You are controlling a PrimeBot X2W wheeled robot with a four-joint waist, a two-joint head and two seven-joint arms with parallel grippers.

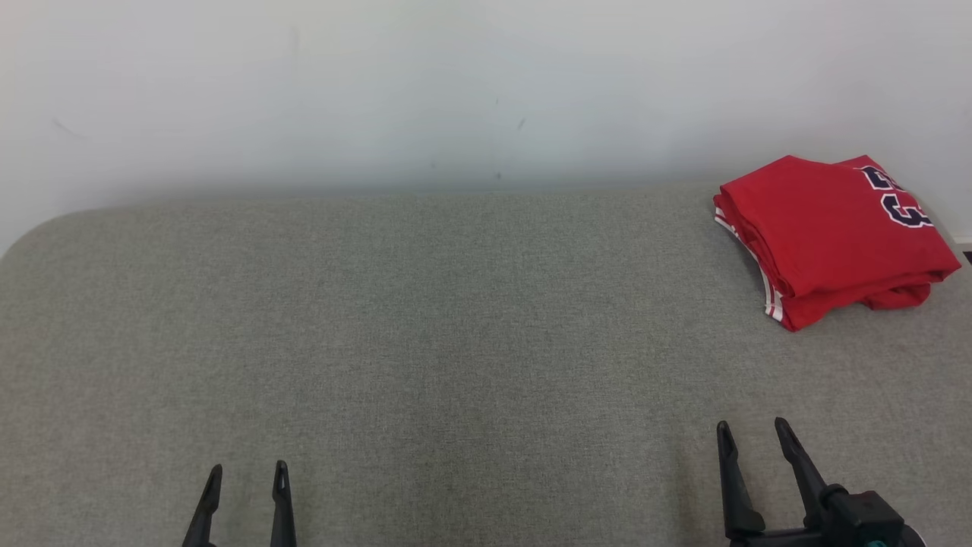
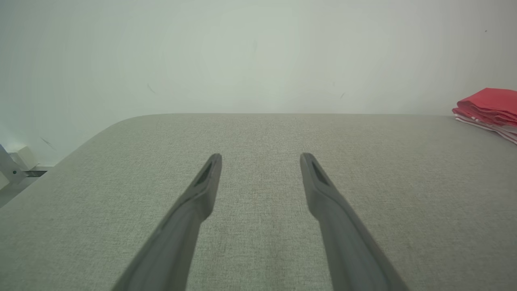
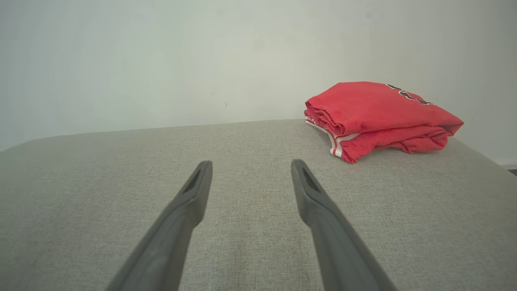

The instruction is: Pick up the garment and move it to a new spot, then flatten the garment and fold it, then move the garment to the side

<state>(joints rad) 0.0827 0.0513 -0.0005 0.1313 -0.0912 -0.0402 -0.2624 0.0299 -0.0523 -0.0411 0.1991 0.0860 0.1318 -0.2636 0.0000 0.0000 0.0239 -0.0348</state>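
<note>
folded red shirt [image 1: 831,235] at far right corner of grey cushion [image 1: 456,319], close to white wall [image 1: 456,91]. left gripper [image 1: 248,466] spread wide, holding nothing, low over near edge. right gripper [image 1: 751,422] spread wide too, holding nothing, well apart from shirt, plain cushion between.

The bench [image 1: 456,342] is covered with grey woven cloth and has a rounded corner at its far left. Its far edge meets a pale wall [image 1: 456,83]. One red garment [image 1: 816,228] lies folded on it, far right, near the wall, with white stripes along one edge and dark numbers on top.
</note>
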